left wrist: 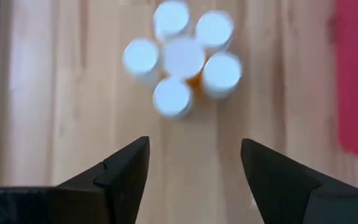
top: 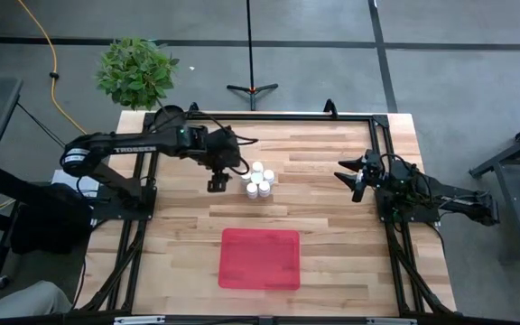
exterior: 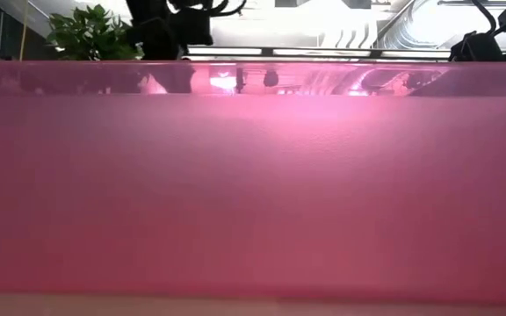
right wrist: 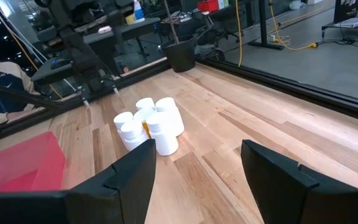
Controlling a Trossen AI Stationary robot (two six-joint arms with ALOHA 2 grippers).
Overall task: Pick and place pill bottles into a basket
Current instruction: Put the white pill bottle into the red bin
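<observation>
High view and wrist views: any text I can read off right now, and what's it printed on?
"TROSSEN": white letters on the left arm, high view.
Pill bottles: only plain white caps show, no label readable.
Basket: no markings.

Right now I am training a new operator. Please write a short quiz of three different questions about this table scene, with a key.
1. True or false: a bottle already lies in the basket.
2. How many bottles stand in the cluster?
3. Which gripper is nearer to the bottles? A: left gripper. B: right gripper.

Key:
1. False; the high view shows nothing in the basket.
2. Six: five around one in the middle, as the left wrist view shows.
3. A; it is beside the cluster, open and holding nothing. The right gripper waits, open, by the table's right edge.
</observation>
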